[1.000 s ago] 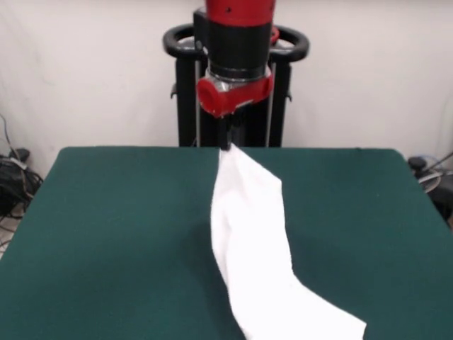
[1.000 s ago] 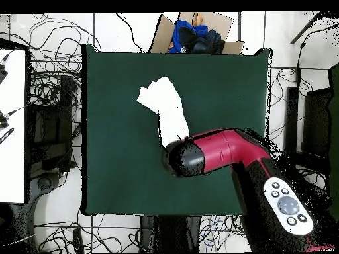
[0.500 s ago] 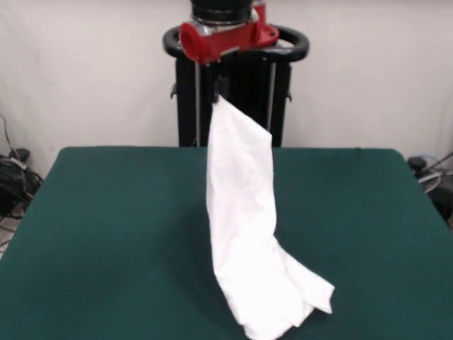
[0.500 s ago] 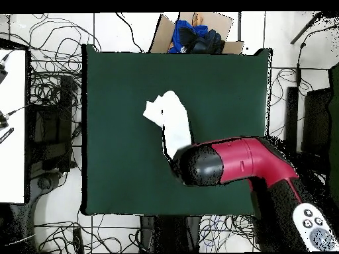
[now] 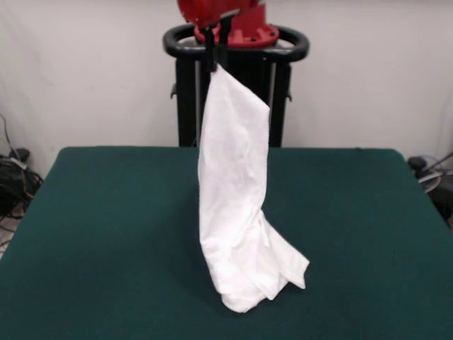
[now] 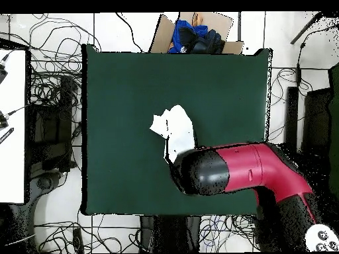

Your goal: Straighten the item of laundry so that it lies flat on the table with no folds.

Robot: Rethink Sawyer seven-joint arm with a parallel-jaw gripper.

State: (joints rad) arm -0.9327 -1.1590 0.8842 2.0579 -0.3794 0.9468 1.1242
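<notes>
The end effector (image 5: 212,58), at twelve o'clock in the front view, pinches the top of the item of laundry (image 5: 237,205), which hangs down as a long plain-white drape whose bunched, folded lower end rests on the green surface (image 5: 106,234) near its centre.

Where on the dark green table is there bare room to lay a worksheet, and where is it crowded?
The dark green matte table is bare on both sides of the hanging white T-shirt, from the cloth out to each table edge, and along the far edge. The middle is crowded: the shirt dangles from the end effector, its lower end bunched on the tabletop towards the near edge.
</notes>
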